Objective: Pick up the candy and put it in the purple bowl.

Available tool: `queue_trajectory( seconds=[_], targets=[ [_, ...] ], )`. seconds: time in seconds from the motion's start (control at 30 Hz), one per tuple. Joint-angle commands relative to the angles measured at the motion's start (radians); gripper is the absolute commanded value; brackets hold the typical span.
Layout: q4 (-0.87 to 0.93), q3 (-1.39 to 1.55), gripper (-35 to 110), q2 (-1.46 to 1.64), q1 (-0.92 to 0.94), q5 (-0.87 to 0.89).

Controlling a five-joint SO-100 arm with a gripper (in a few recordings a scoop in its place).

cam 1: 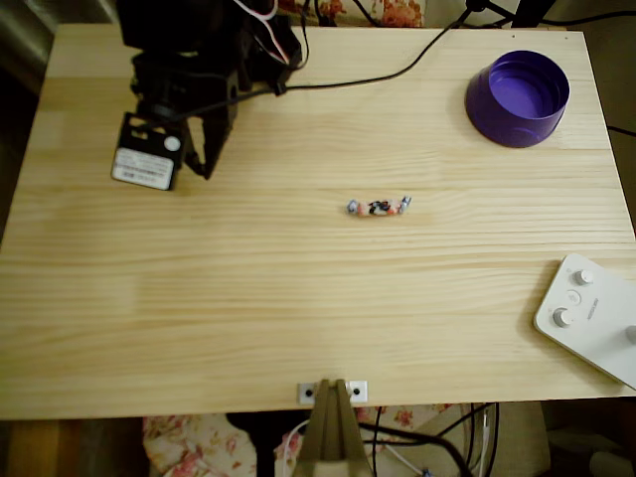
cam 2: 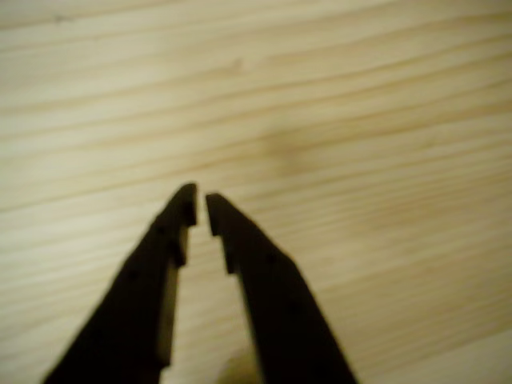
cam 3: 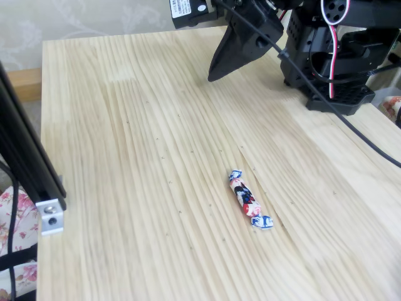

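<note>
The candy (cam 1: 379,207) lies flat on the bare tabletop (cam 1: 298,318), well apart from the pincer (cam 1: 202,167), which hangs empty near the arm's base with its tips drawn almost together, a thin gap between them in the wrist view; the purple bowl (cam 1: 518,97) stands farther off, beyond the candy. The sweet looks feather-light, with a slick, crinkly wrapper and limp twisted ends; I judge the firm middle, pinched across its short width, the safest hold, since the ends would fold or slip.
</note>
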Motion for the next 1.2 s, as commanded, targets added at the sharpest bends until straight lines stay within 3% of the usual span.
queue_trajectory(
  seconds=[0.0, 0.67, 0.97, 1.17],
  targets=[
    [0.003, -0.005, -1, 0.017, 0.008, -0.011],
    [-0.021, -0.028, -1, 0.003, 0.112, 0.041],
    [-0.029, -0.485, -1, -0.434, 0.057, 0.006],
    [0.012, -0.825, -1, -0.710, -0.115, -0.187]
  ],
)
